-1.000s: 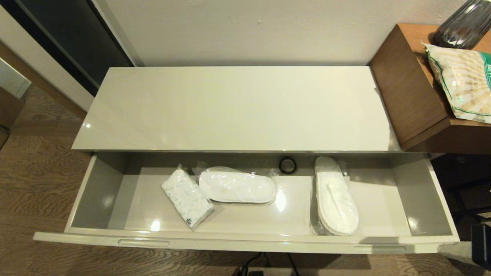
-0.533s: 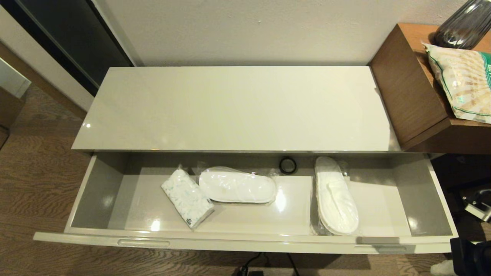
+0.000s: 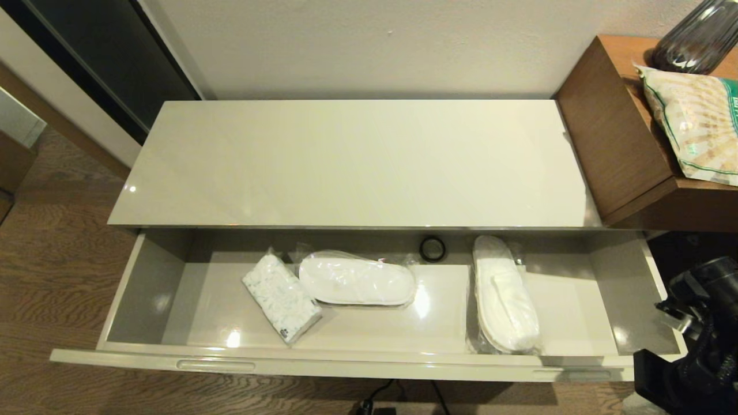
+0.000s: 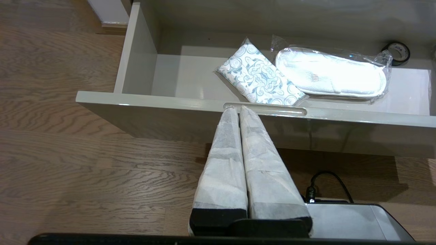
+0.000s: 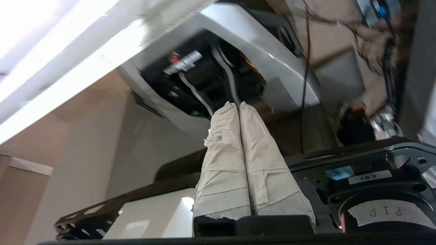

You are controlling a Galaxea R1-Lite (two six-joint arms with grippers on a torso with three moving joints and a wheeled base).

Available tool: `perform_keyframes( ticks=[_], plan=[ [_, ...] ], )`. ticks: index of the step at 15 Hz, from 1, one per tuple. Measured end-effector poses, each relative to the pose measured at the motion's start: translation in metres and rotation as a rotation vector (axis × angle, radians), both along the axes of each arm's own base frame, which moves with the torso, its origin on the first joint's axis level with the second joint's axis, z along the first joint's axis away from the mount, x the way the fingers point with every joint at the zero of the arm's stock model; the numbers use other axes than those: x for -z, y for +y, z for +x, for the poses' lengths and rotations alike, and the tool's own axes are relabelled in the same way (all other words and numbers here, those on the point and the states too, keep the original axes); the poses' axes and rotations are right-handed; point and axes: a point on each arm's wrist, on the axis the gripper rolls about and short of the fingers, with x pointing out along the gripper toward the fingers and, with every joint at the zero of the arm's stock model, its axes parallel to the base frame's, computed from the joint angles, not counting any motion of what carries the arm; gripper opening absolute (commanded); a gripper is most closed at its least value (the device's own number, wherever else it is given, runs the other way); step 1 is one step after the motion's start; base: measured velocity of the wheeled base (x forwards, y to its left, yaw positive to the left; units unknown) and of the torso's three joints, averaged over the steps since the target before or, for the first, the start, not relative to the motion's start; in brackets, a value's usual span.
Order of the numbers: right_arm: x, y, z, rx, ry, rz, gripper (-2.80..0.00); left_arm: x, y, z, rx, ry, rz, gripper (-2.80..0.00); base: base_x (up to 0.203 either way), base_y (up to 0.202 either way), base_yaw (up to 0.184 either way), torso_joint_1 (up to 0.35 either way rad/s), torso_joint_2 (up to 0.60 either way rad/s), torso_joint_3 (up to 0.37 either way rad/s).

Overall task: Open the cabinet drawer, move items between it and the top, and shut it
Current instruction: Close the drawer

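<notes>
The cabinet drawer point(image 3: 369, 364) stands pulled fully out below the bare glossy top point(image 3: 357, 161). Two packs of white slippers lie in it: one crosswise in the middle point(image 3: 356, 279), one lengthwise to the right point(image 3: 505, 294). My left gripper point(image 4: 237, 109) is shut and empty, its tips level with the left recess of the drawer's front rim point(image 4: 170, 103), in front of and below the middle slipper pack point(image 4: 330, 73). My right arm point(image 3: 695, 340) hangs by the drawer's right front corner. Its gripper point(image 5: 234, 105) is shut on nothing and faces the robot's base.
A blue-patterned tissue pack point(image 3: 281, 297) lies left of the middle slippers. A small black ring point(image 3: 432, 249) sits at the drawer's back wall. The taller brown table point(image 3: 611, 132) on the right carries a snack bag point(image 3: 695, 121) and a dark vase point(image 3: 700, 37).
My right arm has come up into the head view at the lower right, beside the drawer's right end. The drawer and its contents have not moved.
</notes>
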Motion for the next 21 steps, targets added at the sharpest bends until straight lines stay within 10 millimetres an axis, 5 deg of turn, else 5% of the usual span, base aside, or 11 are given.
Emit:
perform_keyframes(
  ticks=[6,14,21],
  plan=[
    [0.022,0.011,0.030,-0.033,0.112,-0.017,-2.80,0.000,0.000,0.000,0.000,0.000,0.000,-2.80,0.000,0.000,0.000,0.000,0.00,0.000],
    [0.029,0.051,0.042,-0.098,0.155,-0.005,-2.80,0.000,0.000,0.000,0.000,0.000,0.000,-2.80,0.000,0.000,0.000,0.000,0.00,0.000],
    [0.048,0.064,0.059,-0.060,0.202,-0.006,-2.80,0.000,0.000,0.000,0.000,0.000,0.000,-2.80,0.000,0.000,0.000,0.000,0.00,0.000]
  ],
)
